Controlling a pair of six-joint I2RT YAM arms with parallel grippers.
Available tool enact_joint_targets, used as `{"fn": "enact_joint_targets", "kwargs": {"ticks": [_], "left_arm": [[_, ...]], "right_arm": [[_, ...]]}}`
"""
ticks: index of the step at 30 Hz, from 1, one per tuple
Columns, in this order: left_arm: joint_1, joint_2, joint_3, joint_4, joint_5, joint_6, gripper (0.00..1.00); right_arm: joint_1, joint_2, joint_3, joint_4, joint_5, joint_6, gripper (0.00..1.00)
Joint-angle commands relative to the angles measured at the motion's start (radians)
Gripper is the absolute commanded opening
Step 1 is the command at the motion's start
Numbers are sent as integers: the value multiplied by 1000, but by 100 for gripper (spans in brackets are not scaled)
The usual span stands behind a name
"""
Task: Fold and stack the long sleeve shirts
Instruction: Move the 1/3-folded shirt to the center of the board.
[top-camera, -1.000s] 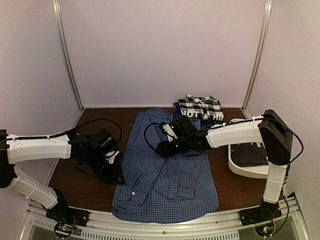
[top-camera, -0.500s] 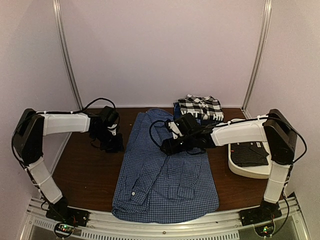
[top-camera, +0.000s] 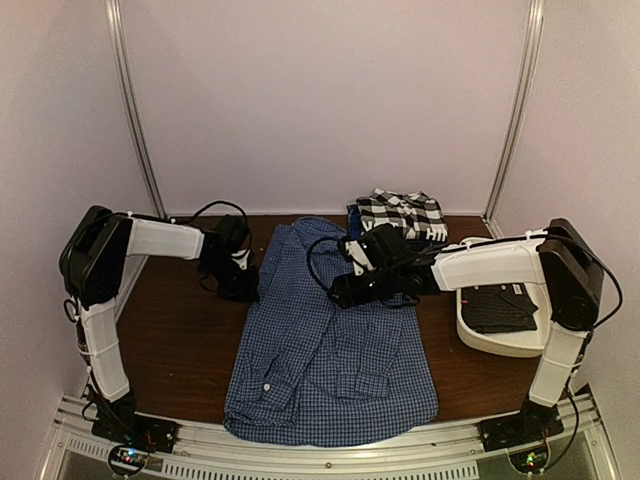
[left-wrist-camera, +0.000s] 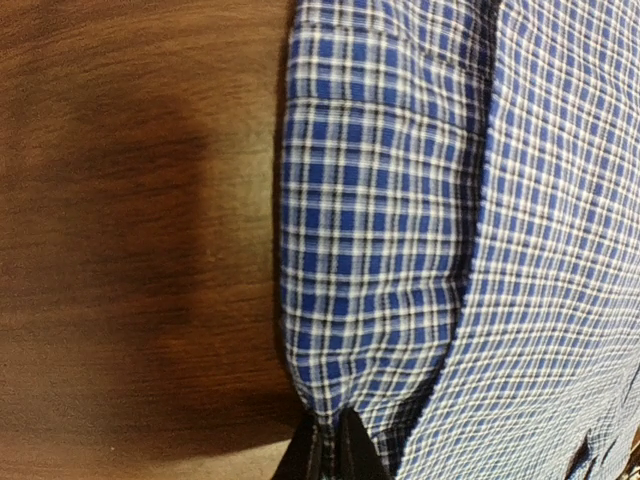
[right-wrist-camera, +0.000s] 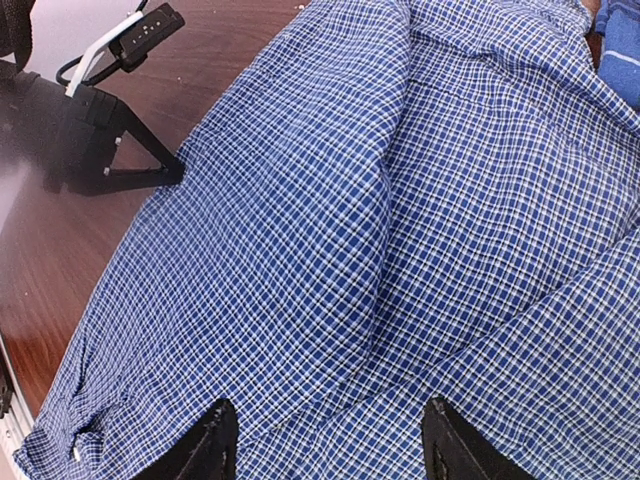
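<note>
The blue-and-white fine-check shirt (top-camera: 330, 350) lies spread flat down the middle of the table, collar towards the back. My left gripper (top-camera: 243, 287) sits at its left edge, and the left wrist view shows it (left-wrist-camera: 333, 452) shut on a fold of that edge (left-wrist-camera: 380, 250). It also shows in the right wrist view (right-wrist-camera: 178, 172). My right gripper (top-camera: 345, 292) hovers open over the shirt's upper middle, its fingertips (right-wrist-camera: 215, 440) wide apart above the cloth (right-wrist-camera: 400, 250). At the back lies the black-and-white large-check shirt (top-camera: 402, 212) on a dark blue one (top-camera: 352, 218).
A white tub (top-camera: 500, 342) with a dark cloth (top-camera: 495, 308) in it stands at the right edge of the table. Bare brown wood (top-camera: 175, 340) lies left of the shirt. Cables loop from both wrists.
My left arm swung from the near left up to the shirt's left edge, and its jaws closed on the cloth. The right gripper drifted slightly to the right and stayed open.
</note>
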Motion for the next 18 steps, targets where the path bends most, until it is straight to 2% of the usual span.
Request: {"fn": "enact_joint_targets", "kwargs": {"ticks": [1,2,8,18], "left_arm": [[6,27,-45,14,45,-1,4],[6,21,-60,15,49,-4,0],[16,-42,-148,-11,16,-8,0],[143,-201,-338,-85,-56,1,0]], "right_arm": [[-16,-40,-9,6,28,11,64],[-18,-42,-9,6,30,11,64],[-36,-41,-9,8,36,11,64],[-87,-42,-27,17,39,5,63]]}}
